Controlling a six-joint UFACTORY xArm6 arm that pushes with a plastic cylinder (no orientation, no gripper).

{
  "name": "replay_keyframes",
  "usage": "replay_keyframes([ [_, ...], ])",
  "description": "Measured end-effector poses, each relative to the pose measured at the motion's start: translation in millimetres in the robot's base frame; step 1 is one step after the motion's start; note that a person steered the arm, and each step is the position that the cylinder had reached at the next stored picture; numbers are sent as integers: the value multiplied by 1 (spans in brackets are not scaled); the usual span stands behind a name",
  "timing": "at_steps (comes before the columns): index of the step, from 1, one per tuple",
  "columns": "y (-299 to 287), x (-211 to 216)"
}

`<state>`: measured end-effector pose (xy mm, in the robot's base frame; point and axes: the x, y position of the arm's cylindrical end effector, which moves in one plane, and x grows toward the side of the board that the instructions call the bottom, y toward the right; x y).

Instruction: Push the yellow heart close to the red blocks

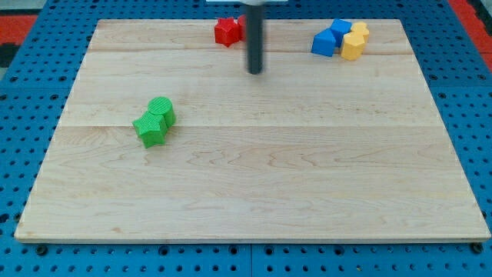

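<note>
No hand here, so my tip [254, 71] should swing right of the yellow heart [353, 45] and nudge it left toward the red blocks [228, 31].

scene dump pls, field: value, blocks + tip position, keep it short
board: wooden table top on a blue pegboard
my tip: near the view's top centre, touching no block
red blocks: at the top edge, just up-left of the tip, partly behind the rod
yellow blocks: top right, two, pressed against the blue ones; which is the heart cannot be told
blue blocks: top right, left of the yellow
green blocks: left of centre, two touching
task state: yellow not yet near red
</note>
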<state>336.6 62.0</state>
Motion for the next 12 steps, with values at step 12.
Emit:
replay_keyframes([
  [12,7,-76],
])
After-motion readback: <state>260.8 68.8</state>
